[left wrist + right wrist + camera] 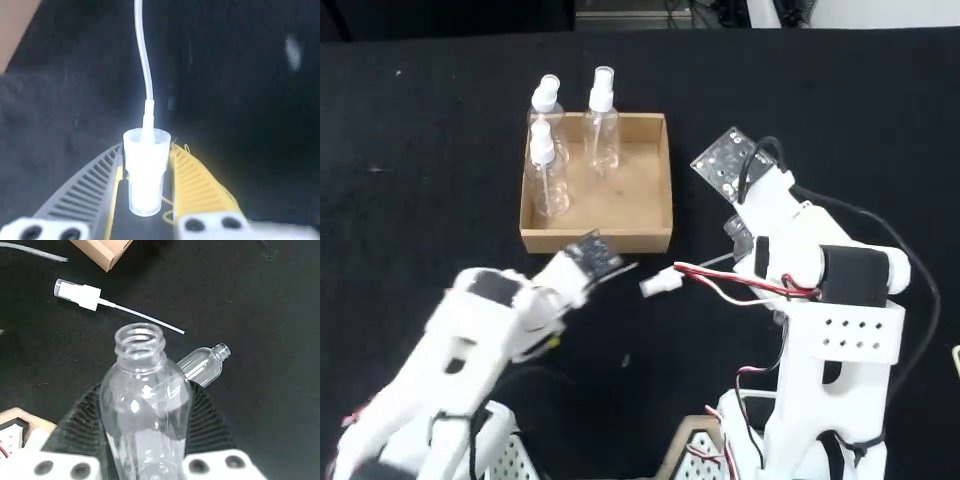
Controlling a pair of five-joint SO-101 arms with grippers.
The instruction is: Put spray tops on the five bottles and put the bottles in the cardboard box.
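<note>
Left gripper (146, 150): clenched on spray top (145, 175), by cardboard box (595, 240).
Right gripper (145, 390): grasps open bottle (145, 425).
Boxed: three capped bottles (603, 135).
Loose: one lying bottle (202, 365), one spare top (80, 292).

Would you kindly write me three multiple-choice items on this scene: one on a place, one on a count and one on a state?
1. Where does the loose white plastic spray top with the thin tube lie?
A. On the black table, near a corner of the brown cardboard box
B. Inside the box
C. Screwed onto a bottle

2. How many clear plastic bottles with tops stand in the box?
A. Two
B. Three
C. Five

3. What is the state of the clear bottle in the right gripper?
A. Capped
B. Open-necked, no top
C. Lying on the table

Key: 1 A, it lies flat beside the box corner; 2 B, three white tops rise from the box; 3 B, its threaded neck is bare.
</note>
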